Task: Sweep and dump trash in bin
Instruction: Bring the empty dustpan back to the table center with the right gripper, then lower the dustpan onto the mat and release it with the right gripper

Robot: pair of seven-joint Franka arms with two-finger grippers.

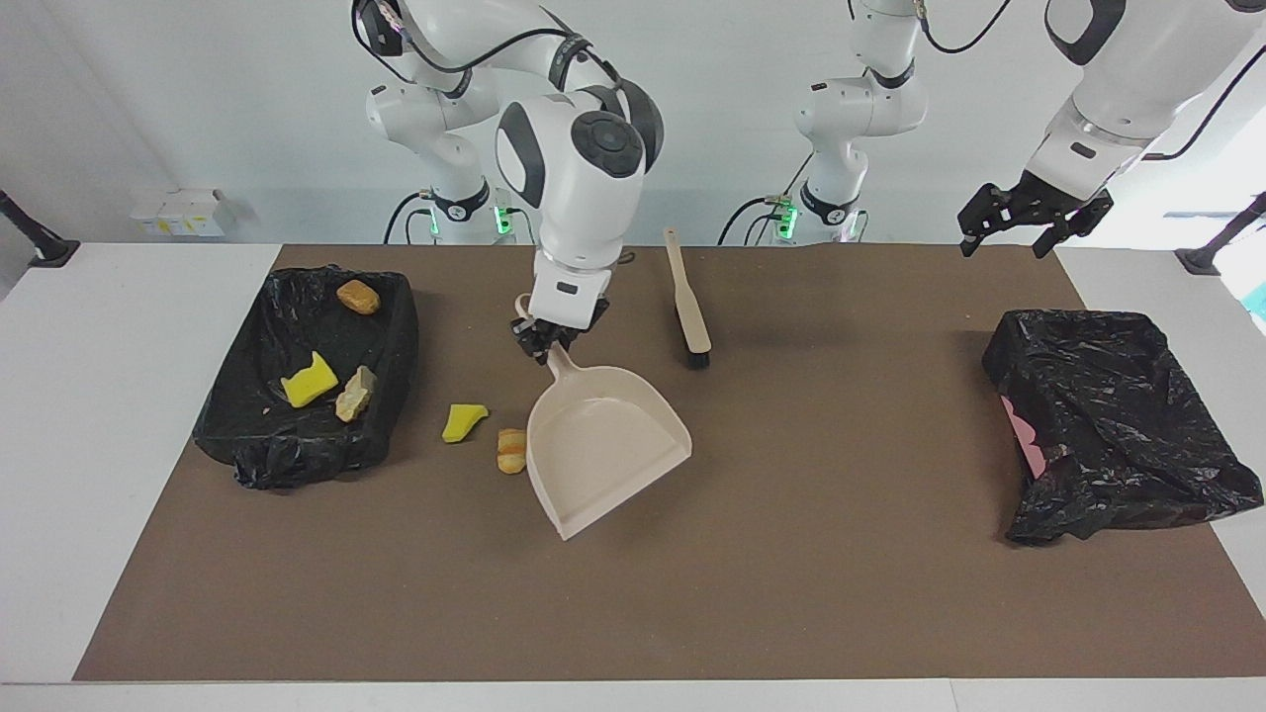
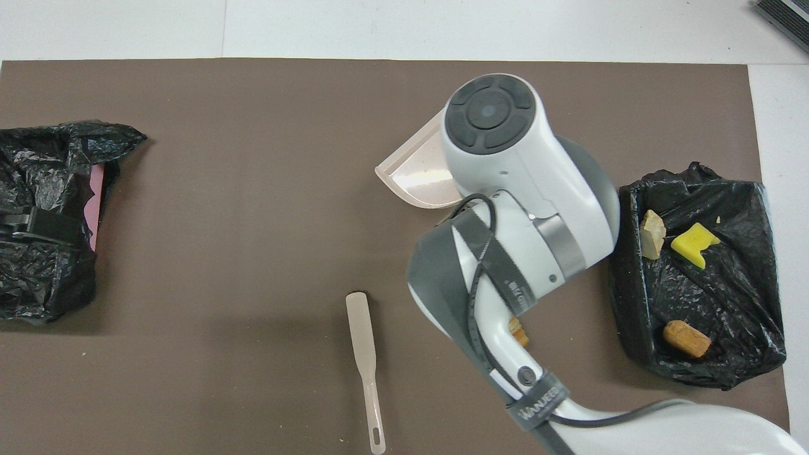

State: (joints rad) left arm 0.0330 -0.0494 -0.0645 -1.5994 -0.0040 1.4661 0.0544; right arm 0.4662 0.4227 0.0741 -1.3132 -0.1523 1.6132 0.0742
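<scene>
At the right arm's end of the table, a bin lined with black plastic was seen, and three pieces of trash were held in it: a yellow sponge chunk, a tan lump just beside it at about three o'clock, and an orange-tan lump at about one o'clock from the sponge, nearer the robots. At least three more pieces were left on the brown mat, two of them between the bin and the dustpan — a yellow chunk and, at four o'clock from it, a striped bread-like lump seen beside the pan's edge in the facing view.

The beige dustpan was held over the mat, its handle raised and pointed toward eleven o'clock in the facing view. The right hand was closed on that handle, with the fingers clamped round its upper end. In the overhead view most of the pan was covered by the right arm; only its open lip was shown.

A brush with a beige handle and dark bristles was laid at one o'clock from the pan, apart from it, untouched.

Toward the left arm's end, a second bin wrapped in black plastic was set, a pink patch shown at its side. The left hand was held in the air at twelve o'clock from this bin — its fingers spread apart, nothing held, the arm waiting.
</scene>
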